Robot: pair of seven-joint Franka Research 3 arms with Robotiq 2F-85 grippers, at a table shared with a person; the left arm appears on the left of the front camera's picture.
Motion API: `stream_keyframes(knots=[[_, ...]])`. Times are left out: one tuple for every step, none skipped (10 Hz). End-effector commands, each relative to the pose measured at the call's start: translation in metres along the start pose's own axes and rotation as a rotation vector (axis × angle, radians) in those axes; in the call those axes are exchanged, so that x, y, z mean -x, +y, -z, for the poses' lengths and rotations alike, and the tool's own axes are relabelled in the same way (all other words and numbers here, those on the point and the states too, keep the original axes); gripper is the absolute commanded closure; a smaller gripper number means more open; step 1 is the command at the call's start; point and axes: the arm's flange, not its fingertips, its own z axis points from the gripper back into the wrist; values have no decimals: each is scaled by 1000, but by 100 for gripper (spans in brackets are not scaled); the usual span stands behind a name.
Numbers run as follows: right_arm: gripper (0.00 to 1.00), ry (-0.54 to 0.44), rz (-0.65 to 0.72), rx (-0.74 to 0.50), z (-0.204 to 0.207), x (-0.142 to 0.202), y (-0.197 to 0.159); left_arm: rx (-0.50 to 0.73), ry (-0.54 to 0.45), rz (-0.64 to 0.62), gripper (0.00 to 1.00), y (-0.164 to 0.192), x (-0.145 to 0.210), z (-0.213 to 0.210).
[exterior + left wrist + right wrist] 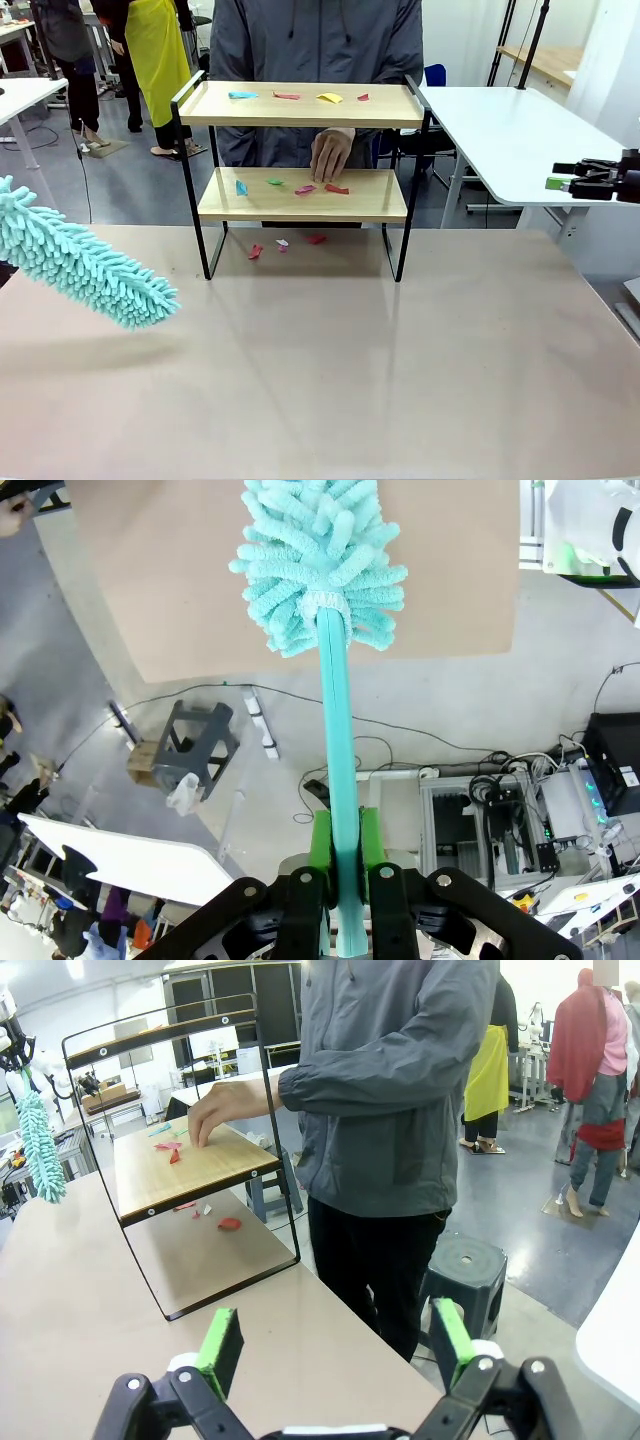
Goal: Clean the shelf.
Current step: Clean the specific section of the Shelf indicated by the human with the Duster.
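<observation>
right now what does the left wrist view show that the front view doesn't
Left wrist view: the left gripper shut on the duster handle, with floor and cables below. Front view: the shelf with coloured scraps on both boards, a person's hand on the lower board, and the right gripper at the right edge. Both: the duster's teal head over the table.

Teal duster [90, 268]; light-wood, black-framed shelf [300, 118]; grey jacket [315, 40]; beige table [350, 380].

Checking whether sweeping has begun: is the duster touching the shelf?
Apart. The front view shows bare table between the duster and the shelf.
</observation>
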Motion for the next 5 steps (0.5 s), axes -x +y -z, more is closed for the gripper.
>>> stream_keyframes(knots=[[0,2,-4,3,3,-2,1,-3,-18,-11,87,0,1,-3],[0,2,-4,3,3,-2,1,-3,-18,-11,87,0,1,-3],[0,2,-4,3,3,-2,1,-3,-18,-11,87,0,1,-3],[0,2,-4,3,3,-2,1,-3,-18,-11,87,0,1,-3],[0,2,-4,3,3,-2,1,-3,-18,-11,87,0,1,-3]])
